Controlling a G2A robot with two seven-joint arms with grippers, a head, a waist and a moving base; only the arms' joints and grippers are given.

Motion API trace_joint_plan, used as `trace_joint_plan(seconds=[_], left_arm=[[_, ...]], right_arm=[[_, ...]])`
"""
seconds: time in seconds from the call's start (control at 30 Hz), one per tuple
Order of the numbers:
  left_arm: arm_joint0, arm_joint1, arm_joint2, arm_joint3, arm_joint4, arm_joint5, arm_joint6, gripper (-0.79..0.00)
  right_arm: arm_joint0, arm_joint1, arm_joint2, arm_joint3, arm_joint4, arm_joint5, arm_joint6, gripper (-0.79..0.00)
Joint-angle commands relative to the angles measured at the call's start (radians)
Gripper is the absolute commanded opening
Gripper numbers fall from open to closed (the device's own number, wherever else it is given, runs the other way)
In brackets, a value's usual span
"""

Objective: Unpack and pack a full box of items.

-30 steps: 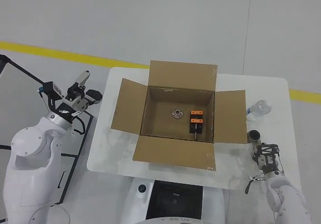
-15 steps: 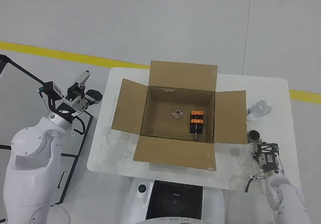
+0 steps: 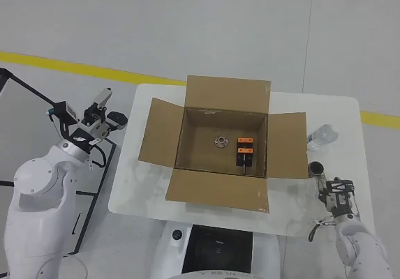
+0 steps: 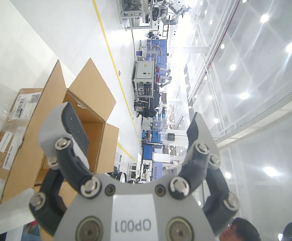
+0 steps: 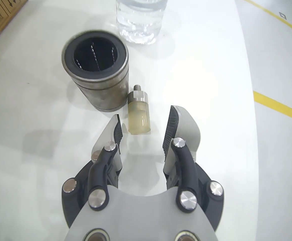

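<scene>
Box [image 3: 227,92]: cardboard, found open at the middle of the white worktop [image 3: 158,188], all four flaps folded outward. Noted two items on its floor: a small flanged metal ring [image 3: 220,142] near the centre, and an orange-and-black part [image 3: 245,151] just beside it, toward the right-hand wall.

Recorded on the bare worktop to the right of the box, clear of its flap:
- clear water bottle [image 3: 321,136], farthest from the robot
- dark-lined metal cylinder [image 3: 316,168], standing on end near the bottle, bore open upward
- small translucent fitting [image 5: 138,111] with a metal threaded tip, lying flat just beside the base of the cylinder; cannot tell whether touching it

Right gripper [image 5: 142,131]: spread apart and carrying nothing, held over the worktop near its front right corner, pointed toward the cylinder and the bottle. Near end of the fitting seen between the two fingertips, closer to one finger than to the other; no contact seen with either pad, and height above the surface not determinable.

Left gripper [image 4: 130,116]: spread wide and carrying nothing, held off the left edge of the worktop, well apart from the box, fingers aimed upward and away into the hall. Box seen past one finger in the left wrist view, flaps raised, printed labels on its outer side
</scene>
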Motion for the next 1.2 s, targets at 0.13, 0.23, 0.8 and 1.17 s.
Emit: trace_joint_plan(seconds=[0.13,0.23,0.8,1.17], left_arm=[[0.0,0.0,0.0,0.0,0.0,0.0,0.0,0.0],[0.0,0.0,0.0,0.0,0.0,0.0,0.0,0.0],[0.0,0.0,0.0,0.0,0.0,0.0,0.0,0.0],[0.0,0.0,0.0,0.0,0.0,0.0,0.0,0.0]], right_arm=[[-0.153,0.01,0.096,-0.239,0.072,-0.116,-0.016,-0.431],[-0.22,0.013,0.153,-0.363,0.14,-0.17,-0.003,-0.434],[0.121,0.034,-0.126,-0.807,0.409,-0.197,0.585,-0.453],[0.295,0.024,-0.287,-0.703,0.471,-0.008,0.819,0.0]])
